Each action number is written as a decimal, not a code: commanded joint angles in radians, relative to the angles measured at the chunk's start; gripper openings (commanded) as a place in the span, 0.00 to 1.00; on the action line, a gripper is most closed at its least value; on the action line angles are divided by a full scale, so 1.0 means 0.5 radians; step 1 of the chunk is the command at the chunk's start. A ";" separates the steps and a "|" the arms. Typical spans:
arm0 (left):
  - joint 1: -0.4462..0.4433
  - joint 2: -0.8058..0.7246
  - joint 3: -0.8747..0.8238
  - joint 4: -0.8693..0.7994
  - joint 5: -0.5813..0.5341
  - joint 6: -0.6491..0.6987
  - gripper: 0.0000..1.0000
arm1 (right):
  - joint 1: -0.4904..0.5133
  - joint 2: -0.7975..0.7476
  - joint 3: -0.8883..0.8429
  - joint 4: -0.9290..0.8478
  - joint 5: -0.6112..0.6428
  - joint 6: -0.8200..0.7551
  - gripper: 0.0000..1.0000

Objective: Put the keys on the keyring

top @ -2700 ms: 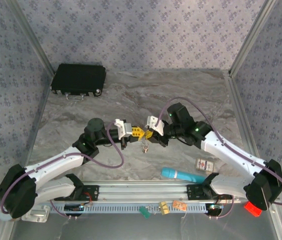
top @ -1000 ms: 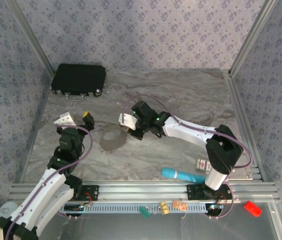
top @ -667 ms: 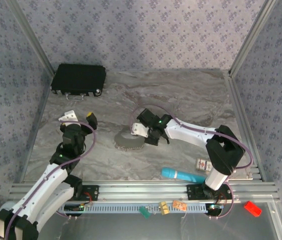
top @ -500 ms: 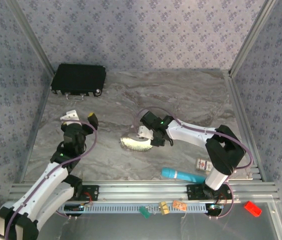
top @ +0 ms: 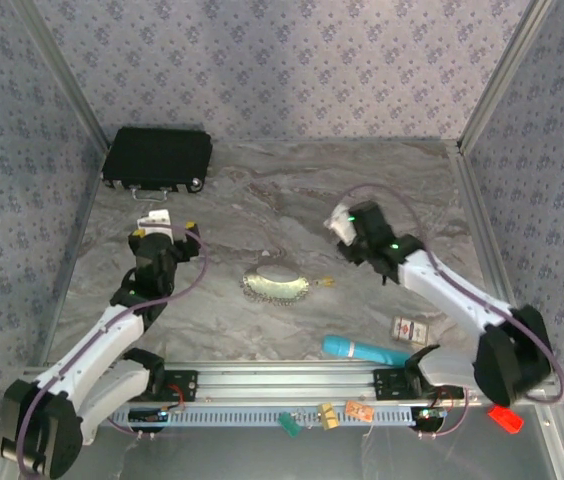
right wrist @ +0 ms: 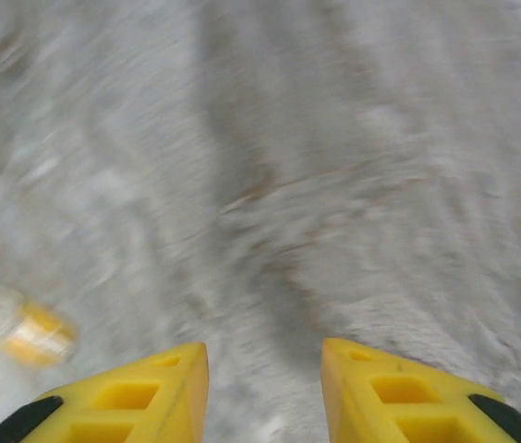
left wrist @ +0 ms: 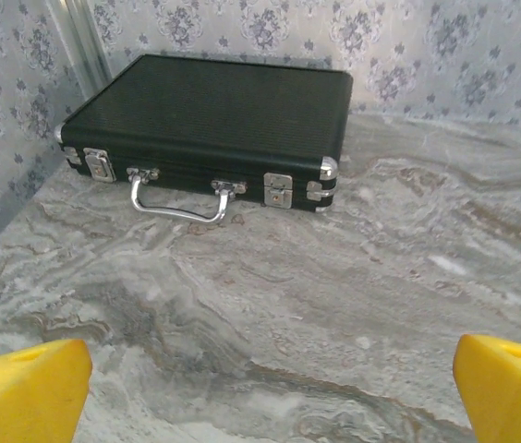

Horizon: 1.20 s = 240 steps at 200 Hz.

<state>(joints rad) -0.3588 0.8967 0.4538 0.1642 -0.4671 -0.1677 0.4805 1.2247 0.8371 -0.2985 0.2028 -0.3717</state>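
The keyring (top: 276,284) lies flat mid-table as a floppy oval, with 1 tiny yellow key (top: 326,283) just beside its right end. Both look light, and the chain is probably limp and slippery. Pinch the key by its yellow head and the chain by 1 side. Your left gripper (left wrist: 260,388) gapes wide and empty. Your right gripper (right wrist: 265,388) is partly parted and empty.

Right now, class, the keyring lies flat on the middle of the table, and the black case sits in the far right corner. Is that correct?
Not quite. In the top external view the black case sits in the far left corner, not the right. The keyring does lie flat on the middle of the table.
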 commanded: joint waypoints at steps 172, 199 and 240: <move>0.641 1.265 -0.299 1.718 0.810 0.412 1.00 | -0.910 0.356 -0.967 2.133 -0.375 0.522 0.39; 0.685 1.294 -0.137 1.447 0.734 0.333 1.00 | -0.975 0.465 -1.002 2.276 -0.506 0.555 0.39; 0.707 1.280 -0.122 1.388 0.538 0.227 1.00 | -1.073 0.577 -0.874 2.140 -0.533 0.670 0.44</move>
<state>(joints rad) 0.0013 1.5402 0.3859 0.8383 -0.1364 -0.0200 -0.0257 1.5173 0.3511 0.7712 -0.0277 -0.0895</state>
